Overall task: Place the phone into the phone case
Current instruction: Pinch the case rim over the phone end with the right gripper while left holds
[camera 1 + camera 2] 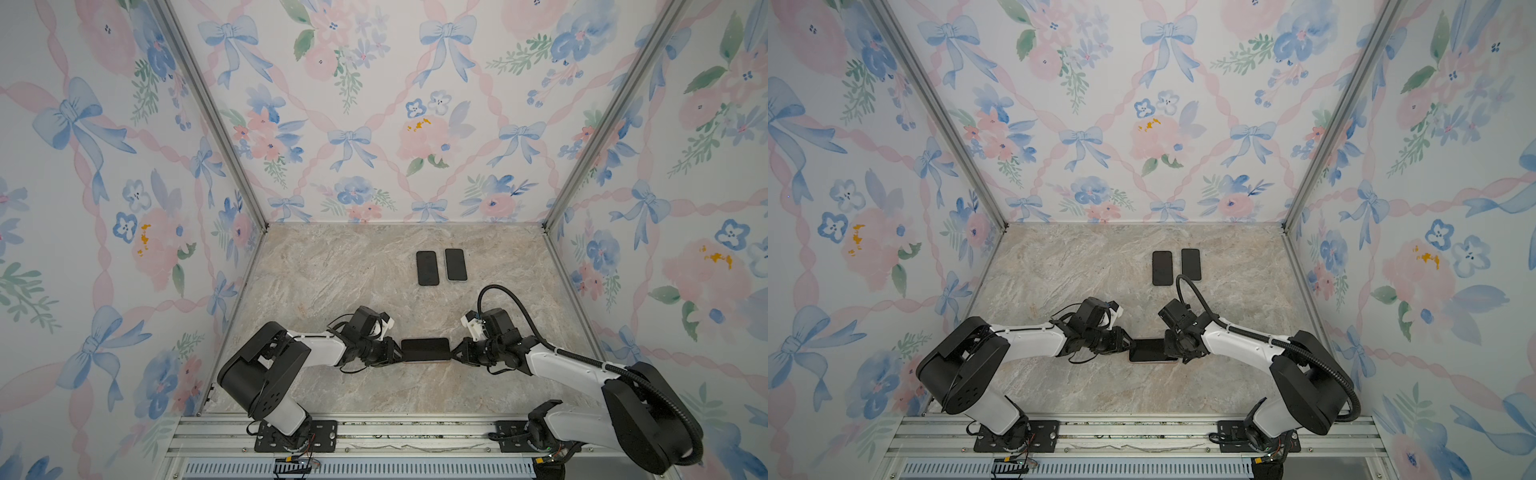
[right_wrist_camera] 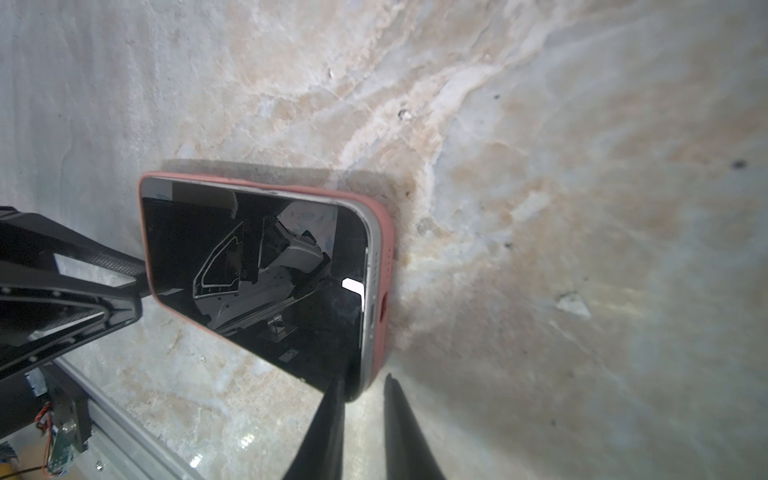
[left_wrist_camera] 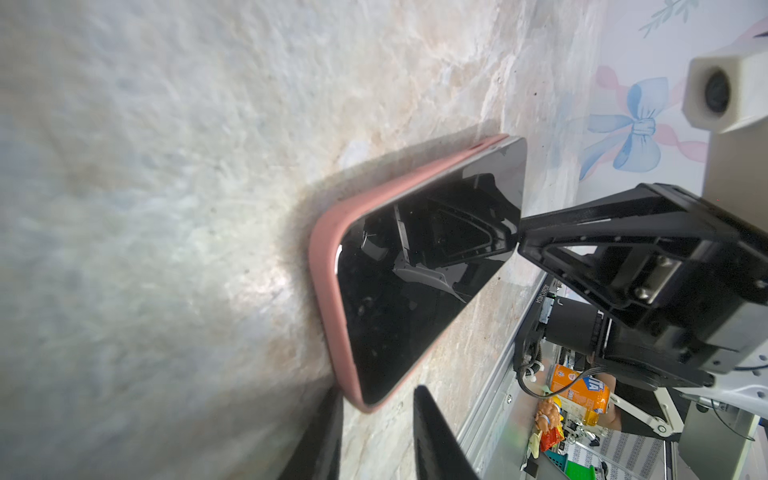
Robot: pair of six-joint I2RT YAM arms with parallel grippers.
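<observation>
A: In both top views we are finding the phone [image 1: 426, 350] [image 1: 1148, 350] lying flat on the marble table [image 1: 374, 291], at six o'clock from the middle of the table. The left gripper [image 1: 399, 353] is meeting it at nine o'clock and the right gripper [image 1: 454, 353] at three o'clock.

B: Yes. At twelve o'clock from it, well apart, we are seeing a dark slab [image 1: 427, 268] and a second dark slab [image 1: 456, 264] side by side.

A: In the left wrist view we are looking at the phone sitting in the pink phone case [image 3: 328, 316]. The fingers [image 3: 432, 428] of the left gripper are standing partly apart around one corner of the case. A gap is showing on one side, so they are not pinching it.

B: In the right wrist view the fingers [image 2: 399, 415] of the right gripper are standing partly apart around the opposite end, not closed on it. There the silver side of the phone is showing above the rim of the case.
</observation>
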